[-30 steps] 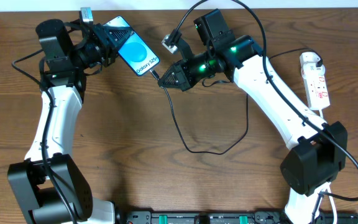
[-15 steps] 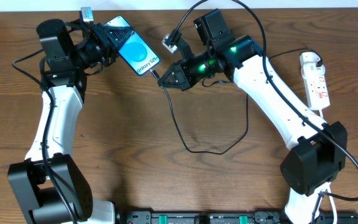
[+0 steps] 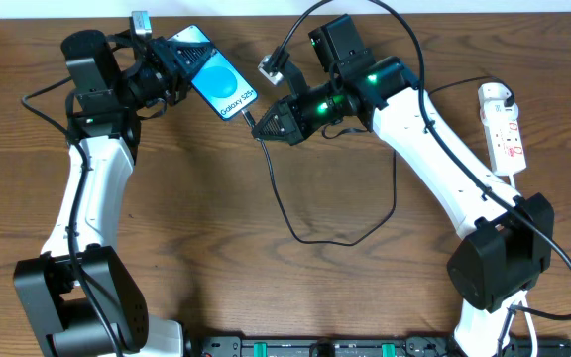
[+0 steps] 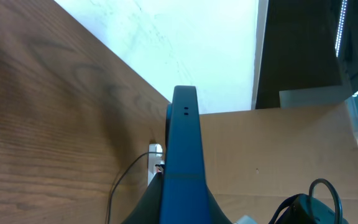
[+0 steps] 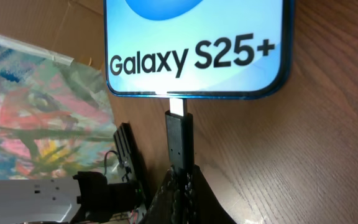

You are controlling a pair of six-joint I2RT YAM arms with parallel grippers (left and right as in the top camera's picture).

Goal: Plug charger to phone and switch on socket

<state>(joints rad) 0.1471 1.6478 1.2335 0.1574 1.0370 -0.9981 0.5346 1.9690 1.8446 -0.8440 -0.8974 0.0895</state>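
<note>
The phone has a lit white screen with a blue blob and "Galaxy S25+" text. My left gripper is shut on it and holds it tilted above the table's far left. In the left wrist view the phone's blue edge stands between my fingers. My right gripper is shut on the charger's black connector. Its metal tip touches the phone's bottom edge at the port. The black cable loops over the table. The white socket strip lies at the far right.
A wooden table carries everything. The socket's white cord runs down the right side. A black rail lies along the front edge. A painted sheet shows at the left in the right wrist view.
</note>
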